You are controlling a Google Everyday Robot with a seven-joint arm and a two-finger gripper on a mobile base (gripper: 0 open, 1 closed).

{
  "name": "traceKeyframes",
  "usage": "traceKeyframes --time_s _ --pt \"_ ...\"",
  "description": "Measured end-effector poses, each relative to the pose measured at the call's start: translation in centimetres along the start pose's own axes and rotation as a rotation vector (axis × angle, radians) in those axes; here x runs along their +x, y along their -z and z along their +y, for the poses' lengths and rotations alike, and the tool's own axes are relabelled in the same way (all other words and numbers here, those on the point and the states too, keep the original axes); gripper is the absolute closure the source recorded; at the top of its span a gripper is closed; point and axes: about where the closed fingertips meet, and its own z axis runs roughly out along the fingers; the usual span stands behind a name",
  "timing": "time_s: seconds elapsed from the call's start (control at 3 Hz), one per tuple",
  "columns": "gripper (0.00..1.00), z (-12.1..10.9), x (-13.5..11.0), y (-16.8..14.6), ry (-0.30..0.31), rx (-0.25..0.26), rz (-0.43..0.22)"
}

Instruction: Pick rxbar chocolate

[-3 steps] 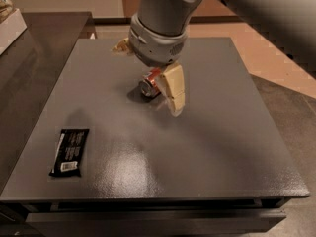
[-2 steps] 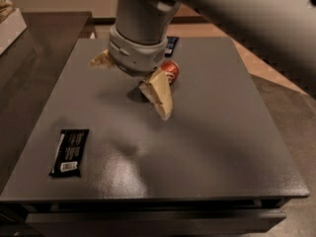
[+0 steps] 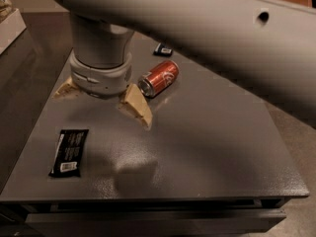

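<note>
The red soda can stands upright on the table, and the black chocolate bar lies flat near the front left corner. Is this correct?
Not quite: the camera view shows the red soda can lying on its side. The rxbar chocolate does lie flat near the front left corner; the open gripper hovers between them.

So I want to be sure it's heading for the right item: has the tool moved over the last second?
Yes. The open tool has shifted left in the view, off the red can and toward the rxbar chocolate, which lies where it was.
</note>
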Motion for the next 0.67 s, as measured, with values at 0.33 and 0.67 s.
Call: traceKeyframes --time_s 0.33,0.67 --pt "0.00 0.0 0.0 0.0 0.000 0.000 0.000" --pt "0.00 -1.2 -0.5 0.4 0.057 -0.018 -0.003"
